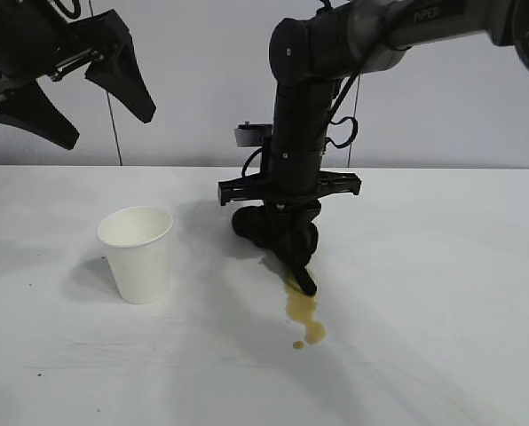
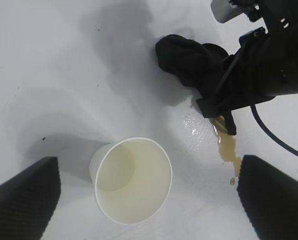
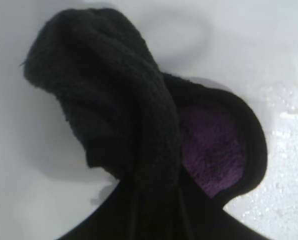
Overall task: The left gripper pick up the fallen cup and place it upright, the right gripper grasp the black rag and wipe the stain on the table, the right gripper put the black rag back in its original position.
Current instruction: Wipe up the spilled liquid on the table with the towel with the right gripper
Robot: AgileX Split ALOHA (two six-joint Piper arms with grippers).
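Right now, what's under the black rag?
The rag, held by the right gripper, covers the table and the stain's upper end; how far the stain runs beneath is hidden.

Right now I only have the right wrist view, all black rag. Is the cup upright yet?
Observer: Yes, the white paper cup stands upright, mouth up, apart from the black rag.
Operator: Any stain left?
Observer: A yellowish-brown streak with a droplet remains on the table, in front of the rag.
Operator: Left arm clear?
Observer: The left gripper is raised at the exterior view's upper left, open and empty.
Operator: Mine?
Observer: The right gripper points down, shut on the black rag.
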